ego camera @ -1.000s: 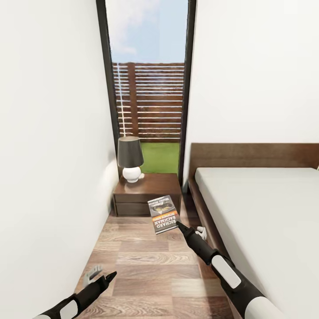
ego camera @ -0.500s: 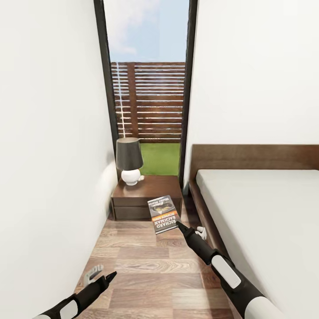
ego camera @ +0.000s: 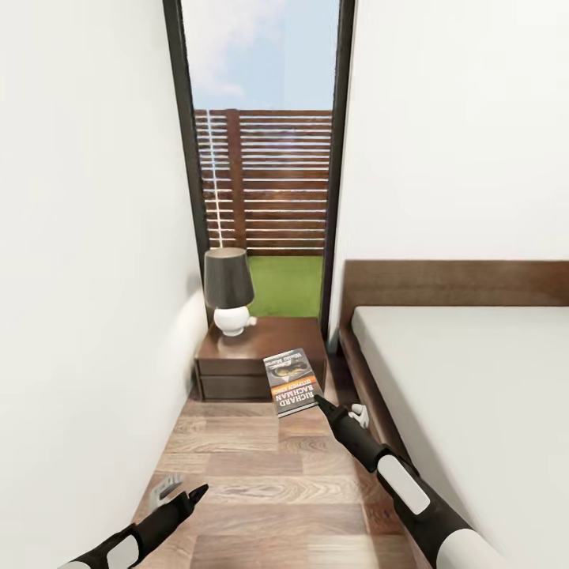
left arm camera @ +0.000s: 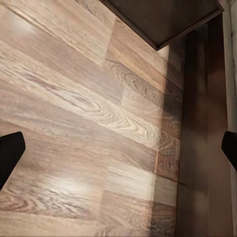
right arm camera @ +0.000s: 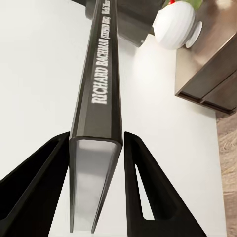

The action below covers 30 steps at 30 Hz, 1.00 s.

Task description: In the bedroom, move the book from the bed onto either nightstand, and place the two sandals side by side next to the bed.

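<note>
A: Where is the book [ego camera: 291, 382] in the head view?

B: It is in the air, held at its lower corner by the right gripper [ego camera: 322, 405], in front of the nightstand [ego camera: 261, 356] and above the wood floor [ego camera: 261, 482]. The cover faces the camera, lettering upside down.

A: And the right wrist view?

B: There the book [right arm camera: 96, 123] shows edge-on, the spine with "RICHARD BACHMAN" on it, and the two black fingers [right arm camera: 140, 182] pinch it from both sides. Behind it stand the white lamp base [right arm camera: 175, 24] and the nightstand's two drawers [right arm camera: 207, 94] (both closed, so their contents cannot be seen).

A: What stands on the nightstand?

B: The lamp [ego camera: 227, 291], on the part farther from the bed [ego camera: 474, 395].

A: The left gripper [ego camera: 190, 496]?

B: It hangs low over the floor, well before the nightstand. In the left wrist view its fingertips [left arm camera: 10, 153] are spread wide at the two edges, holding nothing, with floor planks and a nightstand corner [left arm camera: 163, 19] beyond.
</note>
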### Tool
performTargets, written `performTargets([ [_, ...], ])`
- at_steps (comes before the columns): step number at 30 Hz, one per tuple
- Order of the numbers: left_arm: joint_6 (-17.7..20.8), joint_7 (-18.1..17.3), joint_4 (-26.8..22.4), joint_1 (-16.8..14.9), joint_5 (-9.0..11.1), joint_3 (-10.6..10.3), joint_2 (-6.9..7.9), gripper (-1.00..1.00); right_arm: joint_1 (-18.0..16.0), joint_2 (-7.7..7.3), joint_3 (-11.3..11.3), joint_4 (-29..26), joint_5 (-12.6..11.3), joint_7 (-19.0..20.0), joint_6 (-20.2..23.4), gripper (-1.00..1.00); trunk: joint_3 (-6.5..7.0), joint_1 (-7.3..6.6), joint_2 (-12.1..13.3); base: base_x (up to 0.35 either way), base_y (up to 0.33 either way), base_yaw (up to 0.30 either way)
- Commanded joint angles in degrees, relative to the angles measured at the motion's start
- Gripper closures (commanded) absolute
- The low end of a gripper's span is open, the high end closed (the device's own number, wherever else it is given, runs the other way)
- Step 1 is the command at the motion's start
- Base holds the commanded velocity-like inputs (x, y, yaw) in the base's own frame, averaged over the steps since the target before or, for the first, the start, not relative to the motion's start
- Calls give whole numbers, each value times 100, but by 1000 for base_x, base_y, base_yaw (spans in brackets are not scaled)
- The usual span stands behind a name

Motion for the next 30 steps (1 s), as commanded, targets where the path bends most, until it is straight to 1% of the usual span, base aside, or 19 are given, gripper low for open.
performTargets([
  [1, -10, -21, 8, -5, -35, 46, 1, -100, -5, -7, 17, 0, -62, 7, 25, 100, -6, 1, -2, 176, 0, 0],
  [30, -12, -21, 8, -5, -35, 46, 1, -100, -5, -10, 10, 0, -62, 8, 25, 100, -6, 1, -2, 176, 0, 0],
])
